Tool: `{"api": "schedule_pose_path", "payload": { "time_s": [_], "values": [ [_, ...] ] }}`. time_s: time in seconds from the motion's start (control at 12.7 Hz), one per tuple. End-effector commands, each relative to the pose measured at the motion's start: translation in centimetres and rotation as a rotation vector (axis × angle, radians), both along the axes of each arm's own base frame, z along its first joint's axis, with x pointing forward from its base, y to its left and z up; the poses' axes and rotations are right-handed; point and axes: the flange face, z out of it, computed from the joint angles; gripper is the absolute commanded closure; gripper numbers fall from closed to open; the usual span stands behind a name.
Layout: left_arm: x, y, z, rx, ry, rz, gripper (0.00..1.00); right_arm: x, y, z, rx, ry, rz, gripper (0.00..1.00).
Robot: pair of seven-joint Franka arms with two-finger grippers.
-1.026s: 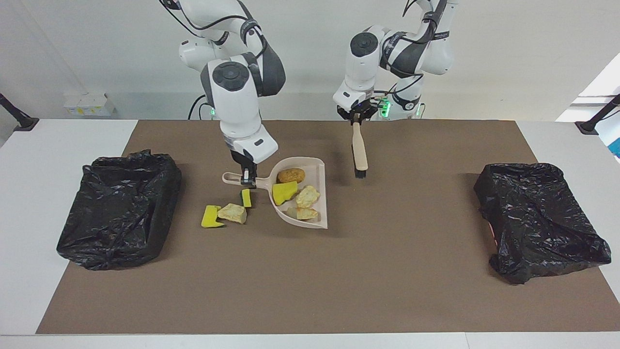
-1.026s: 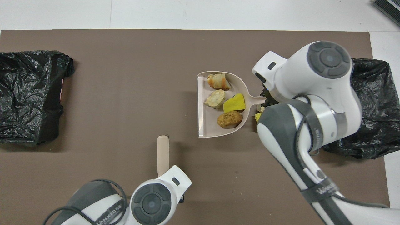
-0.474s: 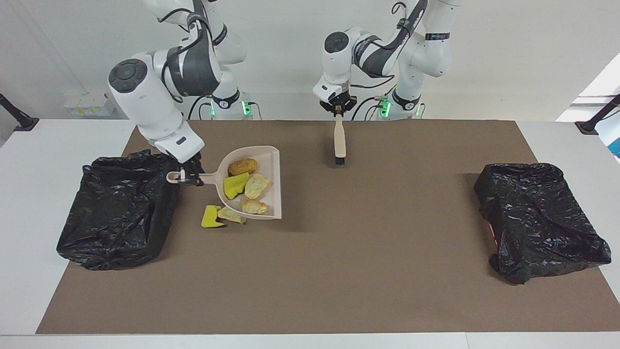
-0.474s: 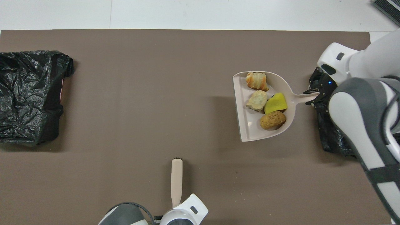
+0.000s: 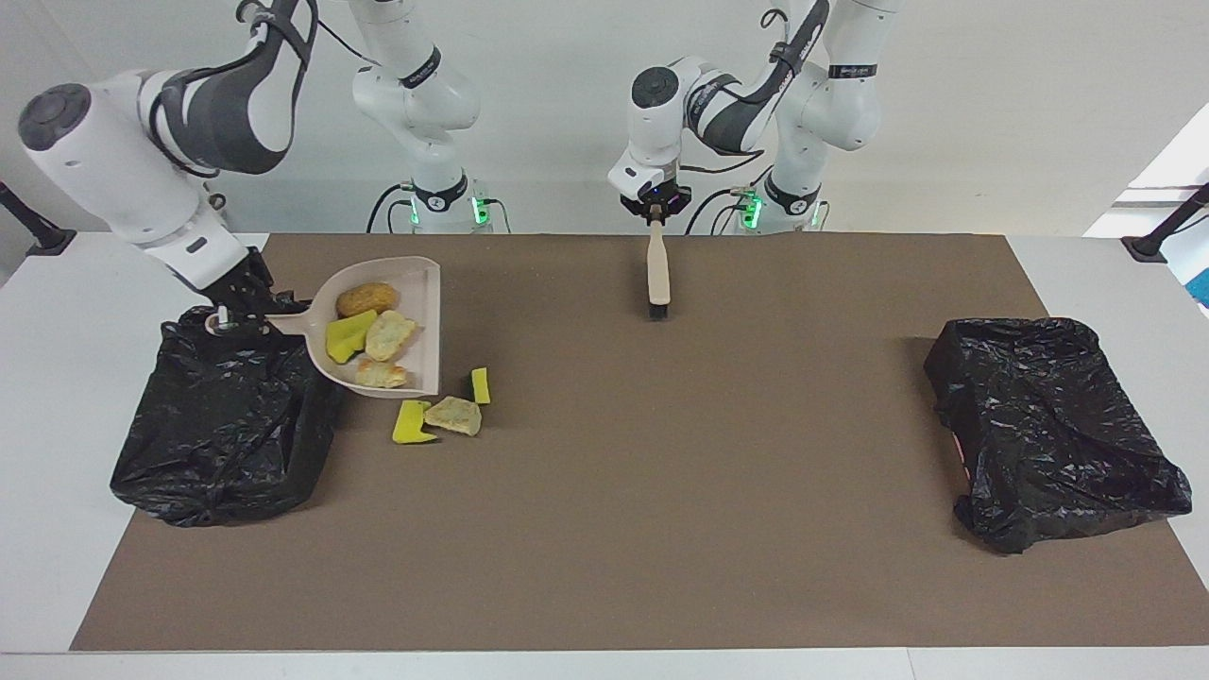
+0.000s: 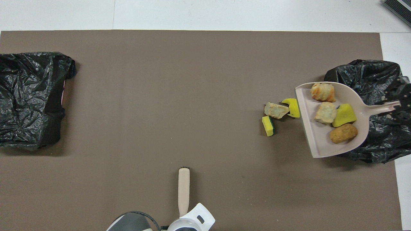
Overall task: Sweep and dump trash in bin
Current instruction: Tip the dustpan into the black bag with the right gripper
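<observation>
Your right end effector (image 5: 229, 316) has carried the dustpan (image 5: 416, 283) with its four scraps toward the right arm's end of the worktop, its handle now over the black bin bag (image 5: 227, 416); three scraps (image 5: 444, 414) stand uncovered beside it; your left end effector (image 5: 654, 210) has drawn the brush (image 5: 658, 274) back toward the robots.

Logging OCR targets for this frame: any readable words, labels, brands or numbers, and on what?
None readable.
Left arm: a dark band with pale lettering, too small to read.
Dustpan, brush, both black bin bags: no markings visible.
</observation>
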Motion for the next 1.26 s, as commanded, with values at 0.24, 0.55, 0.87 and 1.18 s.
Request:
{"api": "schedule_pose_path", "payload": {
  "time_s": [0.24, 0.55, 0.87, 1.18],
  "values": [
    [-0.6, 0.0, -1.0, -0.013, 0.007, 0.005, 1.00, -2.2, -8.9, 2.2, -0.145, -0.040, 0.041, 1.00],
    [0.4, -0.2, -1.5, -0.019, 0.018, -0.030, 0.67, -1.6, -13.1, 3.9, -0.360, -0.147, 0.038, 1.00],
    [4.3, -0.2, -1.3, -0.058, 0.033, -0.051, 0.37, -0.6, -11.5, 3.3, -0.617, -0.137, 0.004, 1.00],
    [13.3, -0.7, 1.4, -0.124, -0.022, -0.063, 0.00, 0.0, -7.1, 2.5, -0.831, -0.138, -0.013, 1.00]
  ]
}}
